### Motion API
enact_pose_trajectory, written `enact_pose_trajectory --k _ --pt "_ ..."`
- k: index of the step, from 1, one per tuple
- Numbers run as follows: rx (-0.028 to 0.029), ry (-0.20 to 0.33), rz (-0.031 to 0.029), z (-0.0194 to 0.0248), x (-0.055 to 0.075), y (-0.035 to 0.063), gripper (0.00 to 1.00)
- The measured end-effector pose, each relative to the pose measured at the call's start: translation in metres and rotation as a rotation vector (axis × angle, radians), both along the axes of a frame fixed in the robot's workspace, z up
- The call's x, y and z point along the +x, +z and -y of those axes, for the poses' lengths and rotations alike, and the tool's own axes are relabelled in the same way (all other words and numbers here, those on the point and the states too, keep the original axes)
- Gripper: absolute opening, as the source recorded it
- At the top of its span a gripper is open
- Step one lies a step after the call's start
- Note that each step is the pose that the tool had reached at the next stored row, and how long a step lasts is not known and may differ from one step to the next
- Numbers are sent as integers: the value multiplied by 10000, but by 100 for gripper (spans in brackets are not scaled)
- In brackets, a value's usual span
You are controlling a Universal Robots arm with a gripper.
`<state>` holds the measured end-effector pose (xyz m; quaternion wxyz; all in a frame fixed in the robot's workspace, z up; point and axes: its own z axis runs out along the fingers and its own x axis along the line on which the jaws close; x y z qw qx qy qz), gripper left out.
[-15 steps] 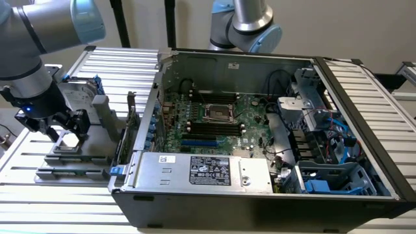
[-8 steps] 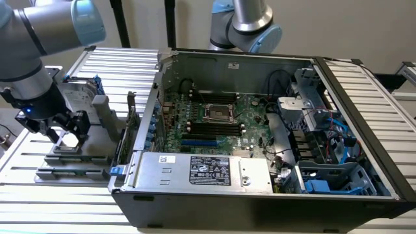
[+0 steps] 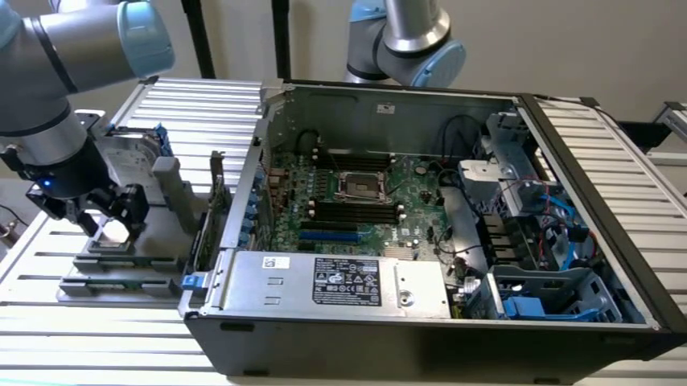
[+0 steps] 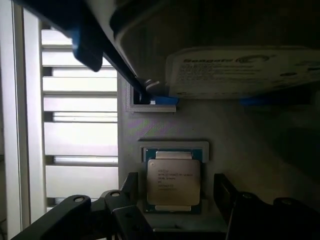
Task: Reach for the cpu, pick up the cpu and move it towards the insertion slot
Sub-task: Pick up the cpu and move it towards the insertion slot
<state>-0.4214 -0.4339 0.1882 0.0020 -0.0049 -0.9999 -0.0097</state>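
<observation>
At the exterior view's left, the arm bends down over a grey holder (image 3: 121, 283) on the tabletop (image 3: 64, 342), with its gripper (image 3: 104, 219) lowered around the cpu (image 4: 173, 181). The fingers (image 4: 224, 193) stand spread, one on each side of the chip, with gaps showing. The cpu lies flat in the holder's recess. The insertion slot (image 3: 359, 185) sits well apart, inside the open computer case (image 3: 429, 342).

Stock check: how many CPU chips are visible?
1: the silver-topped square cpu lies in the grey holder, straddled by the open tool. The silver-framed insertion slot looks empty; others could be hidden.
</observation>
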Motion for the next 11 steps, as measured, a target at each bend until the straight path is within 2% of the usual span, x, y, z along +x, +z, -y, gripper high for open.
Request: enact_pose_trajectory --k 8,10,11 --pt "0 -98 -1 -5 -5 -10 71" --pt "-1 -100 -1 -5 -5 -12 69" --pt "-1 -100 -3 -6 -6 -13 63"
